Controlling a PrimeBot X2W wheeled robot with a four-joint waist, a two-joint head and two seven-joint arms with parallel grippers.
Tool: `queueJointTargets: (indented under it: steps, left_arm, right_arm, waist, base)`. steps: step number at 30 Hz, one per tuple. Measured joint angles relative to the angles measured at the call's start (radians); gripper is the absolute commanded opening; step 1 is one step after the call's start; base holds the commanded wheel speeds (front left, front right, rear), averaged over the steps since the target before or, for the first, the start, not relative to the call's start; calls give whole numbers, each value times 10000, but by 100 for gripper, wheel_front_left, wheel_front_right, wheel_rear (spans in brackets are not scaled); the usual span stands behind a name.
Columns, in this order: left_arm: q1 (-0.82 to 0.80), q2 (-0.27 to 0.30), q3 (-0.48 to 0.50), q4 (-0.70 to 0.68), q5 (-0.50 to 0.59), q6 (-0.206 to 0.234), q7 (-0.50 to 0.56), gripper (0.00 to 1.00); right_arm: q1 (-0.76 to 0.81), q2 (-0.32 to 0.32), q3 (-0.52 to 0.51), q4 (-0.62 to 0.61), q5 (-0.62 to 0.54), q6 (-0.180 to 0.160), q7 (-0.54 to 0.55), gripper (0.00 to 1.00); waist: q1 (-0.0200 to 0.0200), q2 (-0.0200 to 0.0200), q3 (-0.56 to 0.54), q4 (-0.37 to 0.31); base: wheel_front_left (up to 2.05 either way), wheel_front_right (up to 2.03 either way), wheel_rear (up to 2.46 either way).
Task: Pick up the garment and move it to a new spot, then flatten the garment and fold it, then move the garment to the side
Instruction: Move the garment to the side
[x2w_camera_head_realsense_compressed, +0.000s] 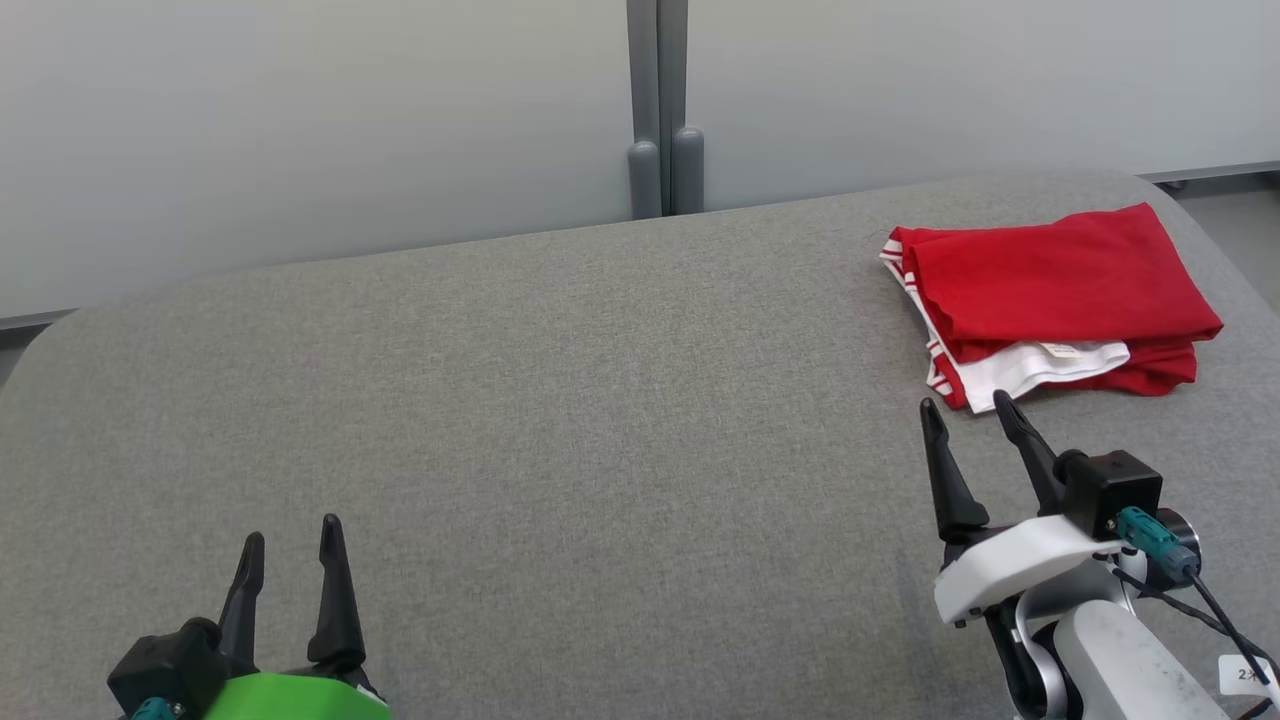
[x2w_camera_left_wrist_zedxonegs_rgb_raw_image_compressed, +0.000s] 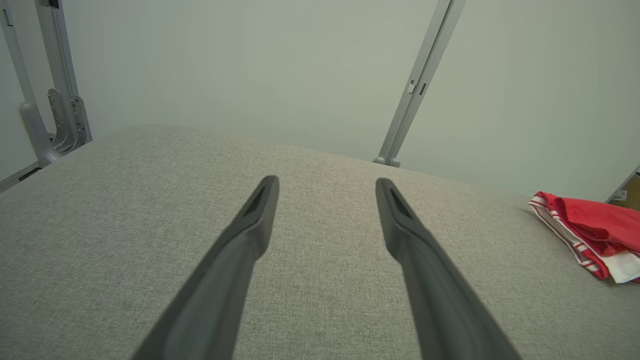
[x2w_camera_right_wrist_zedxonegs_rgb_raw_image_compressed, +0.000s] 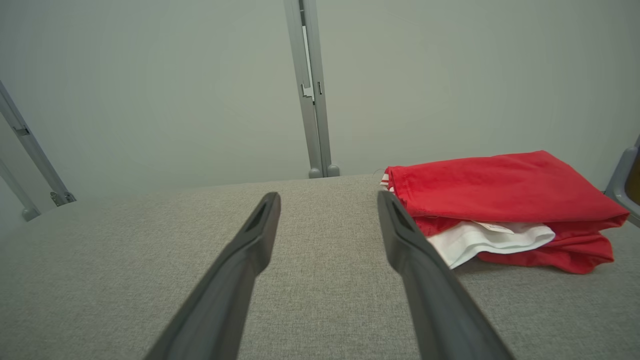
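The left gripper (x2w_camera_head_realsense_compressed: 292, 530) and right gripper (x2w_camera_head_realsense_compressed: 966, 402) are holding their fingers spread and empty, the left's body being cut off by the head view's lower edge. The folded red-and-white garment (x2w_camera_head_realsense_compressed: 1050, 285) is lying just beyond the right fingertips, far right on the grey table (x2w_camera_head_realsense_compressed: 520, 400), with its inner layers mostly hidden.

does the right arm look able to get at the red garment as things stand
Probably yes. The right gripper is open with its fingertips close to the near edge of the garment, which lies folded on the table with nothing on top of it or in front of it.
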Motion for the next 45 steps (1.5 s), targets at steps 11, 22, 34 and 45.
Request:
queueJointTargets:
  steps: [11, 22, 34, 45]
  left_arm:
    - [0, -6, -48, 123, 2, 0, 0, 100]
    - [0, -6, -52, 157, 12, 0, 0, 100]
    - [0, -4, -92, 205, 29, 0, 0, 100]
    - [1, -4, -111, 228, 46, 0, 0, 100]
  right_arm:
    - [345, 244, -79, -234, -397, 0, 0, 100]
    - [467, 347, -205, -366, -539, 0, 0, 100]
    - [663, 502, -244, -443, -667, 0, 0, 100]
    - [809, 535, -247, -479, -740, 0, 0, 100]
  waist:
    - [0, 0, -17, 83]
    - [0, 0, -19, 115]
    - [0, 0, -56, 103]
    - [0, 0, -113, 102]
  base:
    - [0, 0, 0]
    - [0, 0, 0]
    - [0, 0, 0]
    - [0, 0, 0]
